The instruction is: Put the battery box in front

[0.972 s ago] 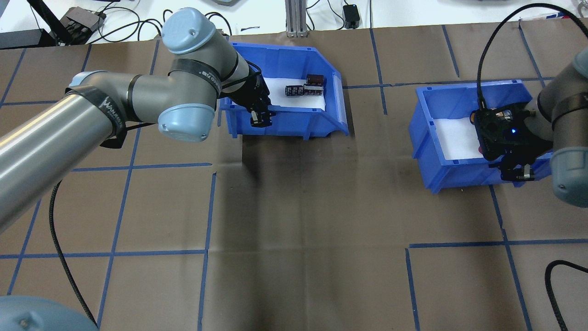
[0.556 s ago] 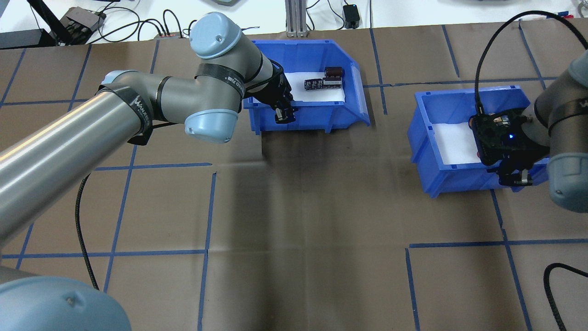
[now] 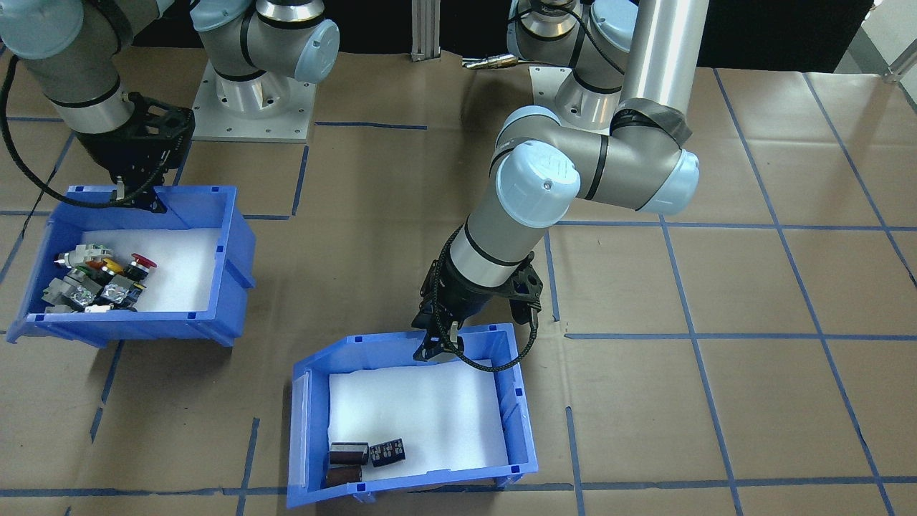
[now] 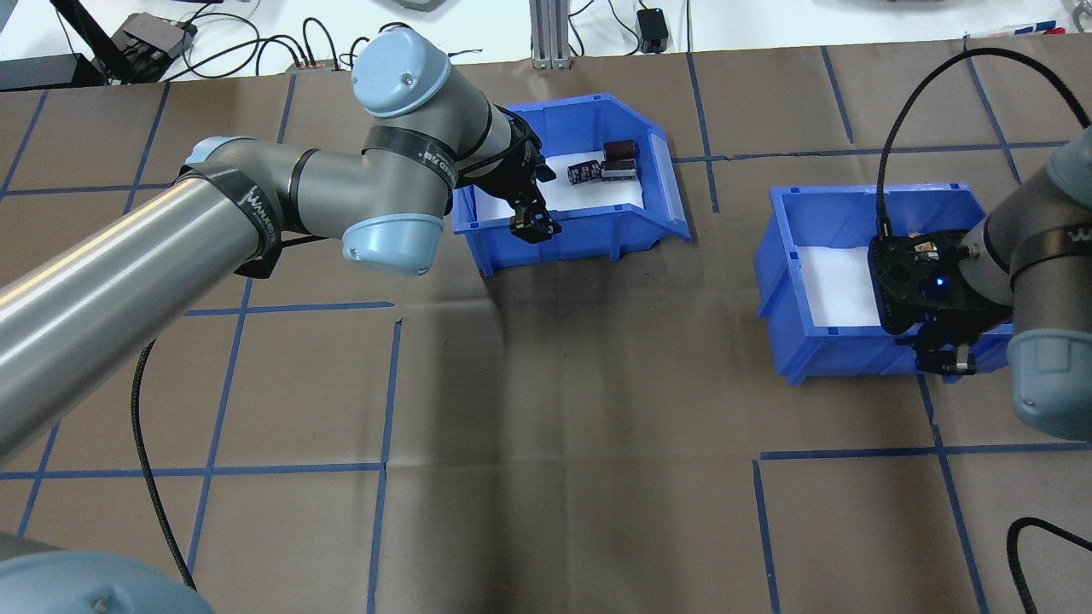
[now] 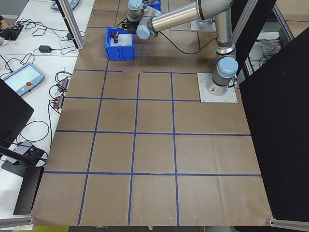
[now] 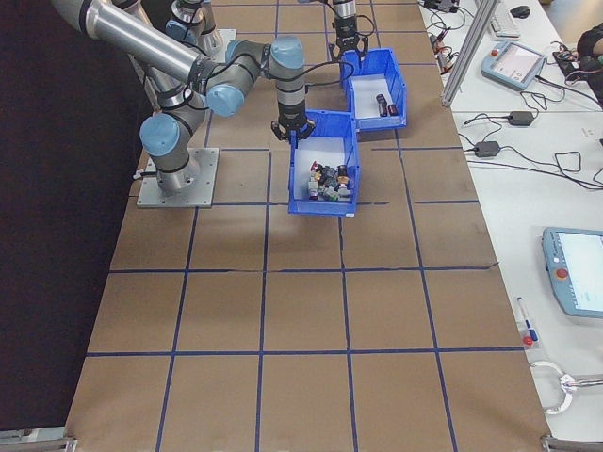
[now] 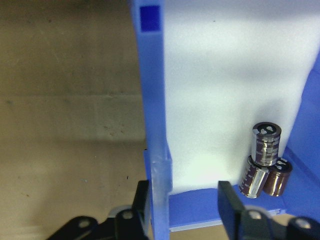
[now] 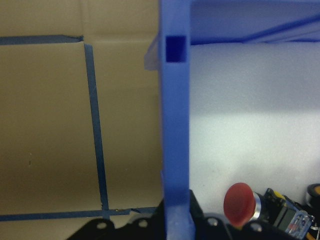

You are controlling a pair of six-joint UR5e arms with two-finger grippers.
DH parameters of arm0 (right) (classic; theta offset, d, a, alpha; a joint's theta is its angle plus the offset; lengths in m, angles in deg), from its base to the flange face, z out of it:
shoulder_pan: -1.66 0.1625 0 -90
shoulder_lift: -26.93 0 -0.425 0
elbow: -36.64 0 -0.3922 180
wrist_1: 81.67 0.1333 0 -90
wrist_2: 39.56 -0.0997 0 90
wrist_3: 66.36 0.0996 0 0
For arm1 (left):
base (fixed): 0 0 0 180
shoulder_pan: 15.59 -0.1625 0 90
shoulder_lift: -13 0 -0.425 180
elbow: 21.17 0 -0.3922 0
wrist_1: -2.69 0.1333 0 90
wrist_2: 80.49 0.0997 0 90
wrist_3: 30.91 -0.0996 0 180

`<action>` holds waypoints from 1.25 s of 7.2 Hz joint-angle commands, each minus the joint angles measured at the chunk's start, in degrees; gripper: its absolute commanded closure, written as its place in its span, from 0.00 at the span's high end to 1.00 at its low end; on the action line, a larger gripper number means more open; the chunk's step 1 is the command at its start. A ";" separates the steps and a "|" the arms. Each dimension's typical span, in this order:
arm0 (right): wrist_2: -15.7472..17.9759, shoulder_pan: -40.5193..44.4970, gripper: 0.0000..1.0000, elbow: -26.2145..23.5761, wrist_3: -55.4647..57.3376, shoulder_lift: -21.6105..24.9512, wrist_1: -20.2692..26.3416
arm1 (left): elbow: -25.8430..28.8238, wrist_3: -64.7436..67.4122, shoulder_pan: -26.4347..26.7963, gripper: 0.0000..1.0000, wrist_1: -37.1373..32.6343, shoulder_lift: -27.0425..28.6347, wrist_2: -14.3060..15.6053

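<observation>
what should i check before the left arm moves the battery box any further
1. Left gripper astride the battery box wall: ok. One finger is outside the wall, one inside.
2. Fingers closed on that wall: not ok. A gap shows between the inner finger and the wall.
3. Cylinders inside the box: ok. Three lie together at one end of the white liner.
4. Right box chosen: ok. The other bin holds push-button switches.
5. Right gripper away from the battery box: ok. It sits on the other bin's wall.
6. Table around the battery box free of obstacles: ok. Only paper and tape lines show.
</observation>
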State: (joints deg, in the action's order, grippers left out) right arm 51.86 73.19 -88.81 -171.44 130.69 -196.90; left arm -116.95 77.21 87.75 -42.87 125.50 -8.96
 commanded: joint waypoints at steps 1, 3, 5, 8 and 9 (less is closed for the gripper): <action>-0.09 3.94 0.00 -3.21 5.57 2.49 0.00 | 0.85 -7.76 -1.03 0.99 -12.79 -5.32 0.62; 0.17 13.13 0.00 -3.83 12.12 2.50 0.00 | 2.60 -31.61 -6.71 0.99 -30.65 -11.56 6.39; 0.52 21.69 0.00 -5.67 19.52 2.24 -2.18 | 3.84 -55.80 -9.38 0.99 -39.06 -15.53 13.69; 0.52 32.66 0.00 -6.56 28.06 2.06 -3.78 | 4.55 -91.92 -11.49 0.99 -40.40 -18.70 16.19; 0.43 35.66 0.00 -6.56 32.00 1.97 -4.74 | 5.07 -100.21 -12.72 0.99 -40.40 -19.50 16.19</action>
State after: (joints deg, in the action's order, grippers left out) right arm 52.33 104.30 -95.31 -144.06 132.80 -200.71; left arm -112.38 -10.77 76.36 -83.09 107.14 7.06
